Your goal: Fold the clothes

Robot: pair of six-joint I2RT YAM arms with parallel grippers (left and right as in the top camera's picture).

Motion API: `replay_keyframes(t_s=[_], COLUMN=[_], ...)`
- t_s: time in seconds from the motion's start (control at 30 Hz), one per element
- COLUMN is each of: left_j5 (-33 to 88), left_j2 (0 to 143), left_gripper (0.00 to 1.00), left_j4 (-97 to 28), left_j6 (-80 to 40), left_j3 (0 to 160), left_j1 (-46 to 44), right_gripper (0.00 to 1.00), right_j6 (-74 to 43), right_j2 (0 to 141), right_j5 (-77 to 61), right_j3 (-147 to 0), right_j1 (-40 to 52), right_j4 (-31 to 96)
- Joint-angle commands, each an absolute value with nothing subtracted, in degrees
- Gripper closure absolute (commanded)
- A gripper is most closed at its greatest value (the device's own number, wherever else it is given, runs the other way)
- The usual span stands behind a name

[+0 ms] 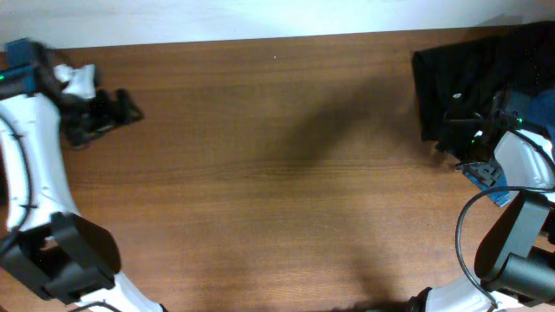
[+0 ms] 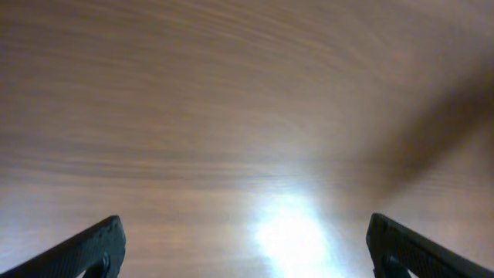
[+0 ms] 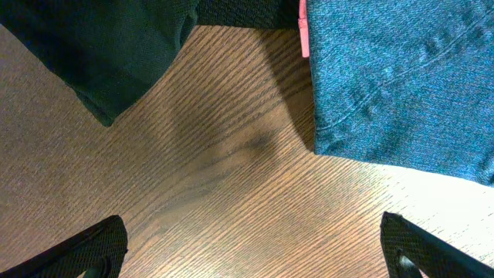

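Shirt — black and crumpled, at the far right corner of the table. Blue cloth with a pink strip at its edge lies just beside it. Above bare wood near both hangs the right gripper, jaws wide and empty. At the far left, well apart, the left gripper — likewise wide, holding nothing.

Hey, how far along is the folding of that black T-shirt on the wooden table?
Done: nothing that shows. The black soft-fabric T-shirt looks bunched at the far right corner of the brown wooden table, beside a blue knit cloth. In hand: nothing. The right gripper hangs open next to the shirt's edge, and the left gripper is open over bare wood. Left: grasping, spreading and every fold.
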State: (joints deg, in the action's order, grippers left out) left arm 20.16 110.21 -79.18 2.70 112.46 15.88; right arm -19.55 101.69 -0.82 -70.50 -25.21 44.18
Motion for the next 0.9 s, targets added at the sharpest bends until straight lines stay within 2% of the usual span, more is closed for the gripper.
replay_keyframes(t_s=[0.0,0.37,0.6,0.87], left_j5=[19.9,19.9,19.88,19.84], left_j2=[102.35,96.31,96.29,96.31], left_gripper=[0.01,0.01,0.0,0.01], left_j4=[-81.54,-84.88,-84.9,-86.19], left_j6=[1.89,1.93,1.93,1.93], left_j3=[112.49,112.49,112.49,112.49], left_j1=[10.41,-7.7,-11.38,-11.62], right_gripper=[0.01,0.02,0.01,0.01], right_j6=[-20.23,-20.23,-20.23,-20.23], right_j2=[100.99,100.99,100.99,100.99], right_j5=[0.27,0.27,0.27,0.27], right_j3=[-71.2,-71.2,-71.2,-71.2], right_j1=[-25.52,-25.52,-25.52,-25.52], right_j4=[44.16,44.14,44.14,44.16])
